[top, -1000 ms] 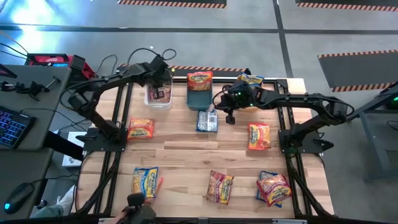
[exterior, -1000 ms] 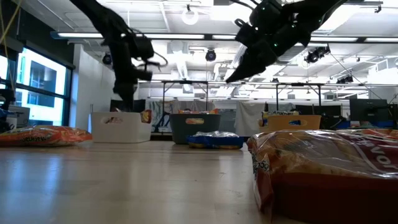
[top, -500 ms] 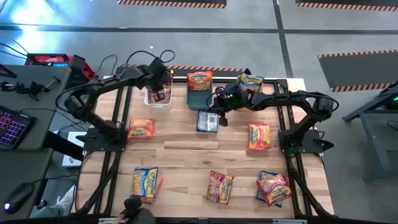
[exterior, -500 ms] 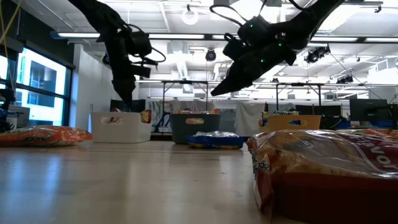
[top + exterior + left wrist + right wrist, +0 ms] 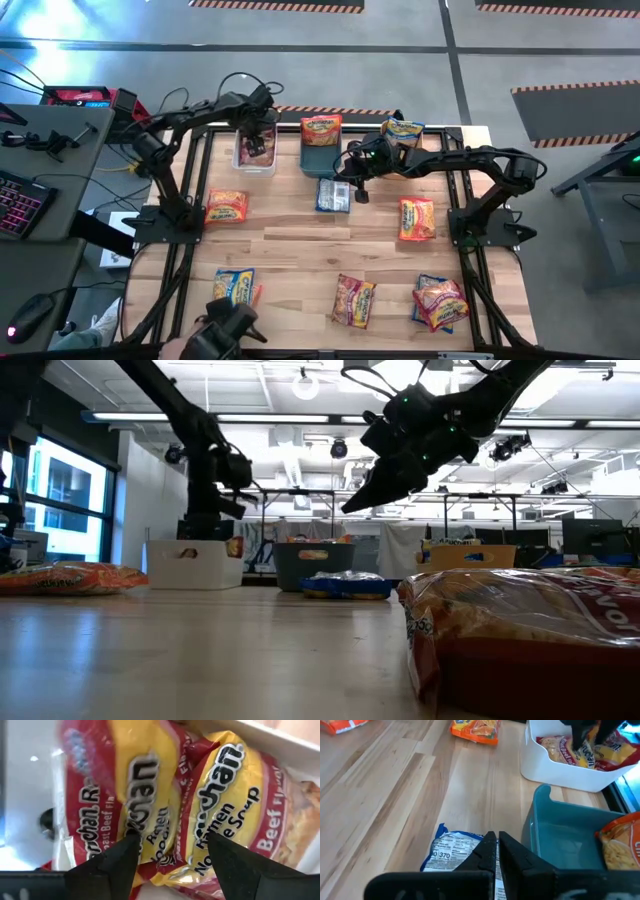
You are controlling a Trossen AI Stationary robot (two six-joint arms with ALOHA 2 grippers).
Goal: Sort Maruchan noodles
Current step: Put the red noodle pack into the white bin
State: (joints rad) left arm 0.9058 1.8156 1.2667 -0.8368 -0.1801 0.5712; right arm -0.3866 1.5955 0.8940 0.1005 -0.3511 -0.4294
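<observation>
The Maruchan noodles are crinkly packets. Two pink-red ones (image 5: 200, 815) lie in the white bin (image 5: 254, 152) at the far left. My left gripper (image 5: 170, 847) hangs open just over them, fingers pointing down into the bin; I see no touch. A blue packet (image 5: 333, 194) lies flat on the table in front of the teal bin (image 5: 320, 155), which holds an orange packet (image 5: 321, 128). My right gripper (image 5: 496, 844) is shut and hovers above the blue packet's far end, well off the table in the low view (image 5: 350, 505).
An orange bin (image 5: 405, 131) with a packet stands at the far right. Loose packets lie about the table: one at the left (image 5: 226, 207), one at the right (image 5: 416, 218), five along the near edge (image 5: 233, 292) (image 5: 353, 300) (image 5: 440, 302). The table's middle is bare wood.
My left gripper has opened over the white bin and sunk a little toward it, while its arm has swung round. My right gripper has gone toward the table's left and slightly down toward the blue packet, staying shut, then held still.
</observation>
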